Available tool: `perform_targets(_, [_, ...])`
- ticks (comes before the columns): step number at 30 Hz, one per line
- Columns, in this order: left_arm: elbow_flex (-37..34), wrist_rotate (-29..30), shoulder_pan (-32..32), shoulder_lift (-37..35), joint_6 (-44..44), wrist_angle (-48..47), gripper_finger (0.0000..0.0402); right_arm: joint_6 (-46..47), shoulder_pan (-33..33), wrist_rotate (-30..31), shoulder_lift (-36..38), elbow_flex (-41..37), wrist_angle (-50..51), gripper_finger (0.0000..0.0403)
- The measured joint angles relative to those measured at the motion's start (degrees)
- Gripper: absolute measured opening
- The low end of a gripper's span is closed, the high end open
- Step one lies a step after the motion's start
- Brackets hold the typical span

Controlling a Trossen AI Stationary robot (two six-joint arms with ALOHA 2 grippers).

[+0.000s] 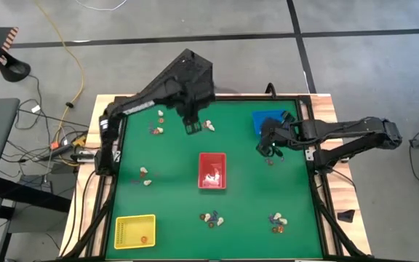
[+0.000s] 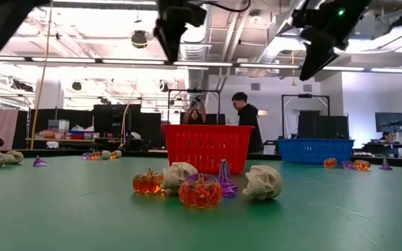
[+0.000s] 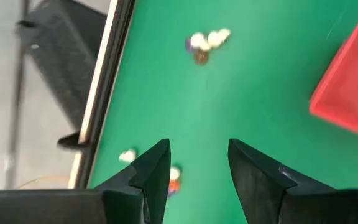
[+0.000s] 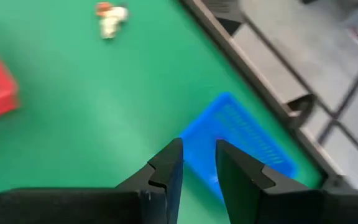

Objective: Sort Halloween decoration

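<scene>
Hovering with parted, empty fingers above the green mat, the left gripper [image 1: 193, 128] could scatter clustered trinkets [image 1: 209, 126] by descending off-centre.

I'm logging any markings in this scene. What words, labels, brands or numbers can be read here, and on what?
None can be read.
Red tray, blue tray, yellow tray: no lettering shows.
Trinkets: no text.
Both arms: no legible brand or label.
Room behind the table in the low view: any signs or screens are too small and blurred to read.
</scene>
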State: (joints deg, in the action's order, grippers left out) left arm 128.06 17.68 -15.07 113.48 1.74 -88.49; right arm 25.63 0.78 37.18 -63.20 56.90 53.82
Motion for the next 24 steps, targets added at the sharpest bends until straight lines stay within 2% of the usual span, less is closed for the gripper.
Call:
perform_targets(4, [-14.4, 6.6, 7.0, -9.4, 3.6, 4.0, 0.0151, 2.1, 5.3, -1.8, -0.2, 0.0, -0.1, 0.0125])
perform_targets(8, [-32.2, 10.2, 13.7, -23.0, 5.8, 15.8, 0.0151, 3.3, 10.2, -1.9, -1.0, 0.0, -1.1, 0.0125])
perform_targets(12, [-49.9, 6.3, 19.1, -35.3, 4.8, 30.8, 0.0151, 2.6, 13.3, -2.9, -2.0, 0.0, -4.6, 0.0125])
perform_targets(15, [-60.7, 0.8, 21.8, -43.9, 3.8, 39.7, 0.0151, 0.7, 14.6, -3.0, -2.7, 0.0, -9.3, 0.0125])
perform_targets(18, [-70.3, -0.6, 23.7, -50.0, 4.3, 47.0, 0.0151, -3.8, 15.2, -3.0, -3.8, 0.0, -15.9, 0.0125])
perform_targets(21, [-78.2, -0.5, 24.3, -55.3, 6.4, 53.2, 0.0151, -8.8, 15.2, -3.0, -5.7, 0.0, -22.9, 0.0125])
perform_targets(24, [-84.1, -0.8, 24.2, -57.5, 11.4, 52.6, 0.0151, -13.9, 15.2, -3.0, -8.1, 0.0, -29.4, 0.0125])
